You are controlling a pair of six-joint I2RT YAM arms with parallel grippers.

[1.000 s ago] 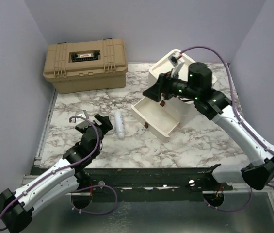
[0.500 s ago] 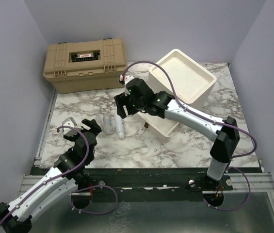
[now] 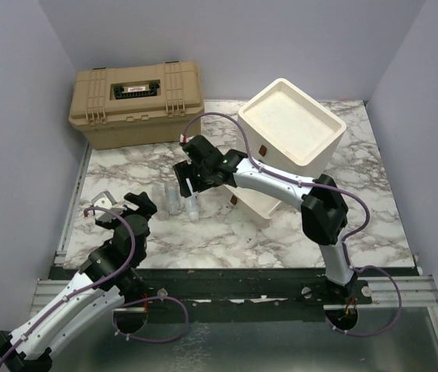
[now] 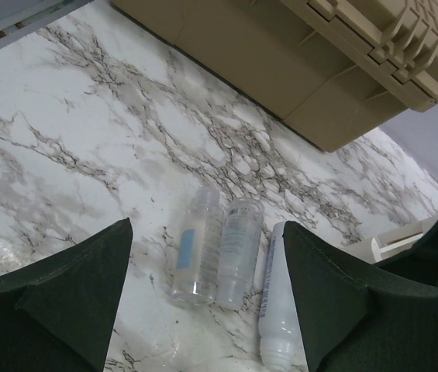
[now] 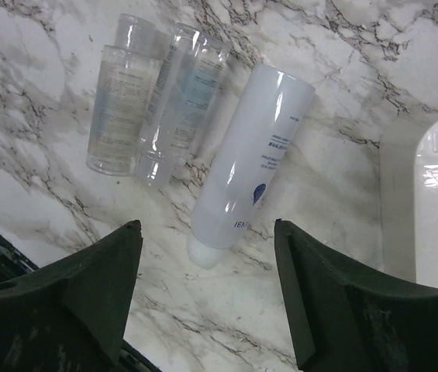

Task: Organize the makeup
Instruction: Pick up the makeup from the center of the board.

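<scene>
Left tool (image 4: 207, 232) spread, right tool (image 5: 207, 229) spread over whitish bottle (image 5: 250, 163), drawer edge (image 5: 405, 201) near.

White arm links (image 3: 71, 293), black joints (image 3: 323, 218), purple cables (image 3: 219, 115)

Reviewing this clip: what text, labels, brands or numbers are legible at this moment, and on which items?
"IEN": partial letters, as best they read, near the lower end of the white tube in the right wrist view; its fine print and blue mark are too blurred to read.
Print on the clear bottles: too faint to read.
Label on the lid of the tan toolbox: too small to read.
</scene>
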